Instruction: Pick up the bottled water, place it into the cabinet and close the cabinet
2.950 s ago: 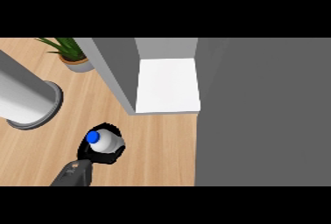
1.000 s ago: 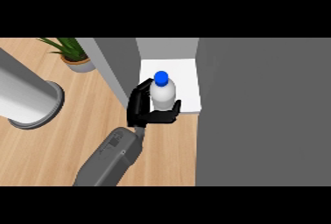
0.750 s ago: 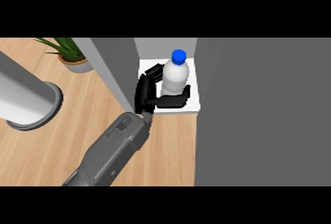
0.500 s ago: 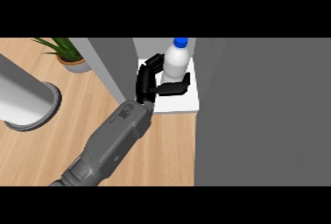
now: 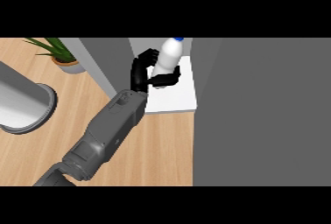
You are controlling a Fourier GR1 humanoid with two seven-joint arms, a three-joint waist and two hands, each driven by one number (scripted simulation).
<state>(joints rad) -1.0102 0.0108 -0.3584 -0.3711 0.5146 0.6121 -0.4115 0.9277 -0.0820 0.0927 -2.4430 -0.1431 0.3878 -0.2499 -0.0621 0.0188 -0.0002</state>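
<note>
Left robot hand [image 5: 143, 75]: fingers and thumb clamped round water bottle [image 5: 167, 56]; grey forearm enters from lower left. Water bottle: white, blue cap, near upright, inside open cabinet [image 5: 107, 61], over white shelf [image 5: 174, 98]. Left, on wooden surface [image 5: 161, 148]: potted plant [image 5: 59, 53], grey cylinder [image 5: 19, 105].

The left forearm stretches from near left to far, its left hand [image 5: 139, 75] curled round the bottled water [image 5: 167, 56].

The blue-capped white plastic water bottle [image 5: 166, 57] tilts slightly, clasped by the fingers and thumb of the left hand [image 5: 139, 75], inside the open grey cabinet [image 5: 103, 61], whose white floor lies beneath that hand.
</note>
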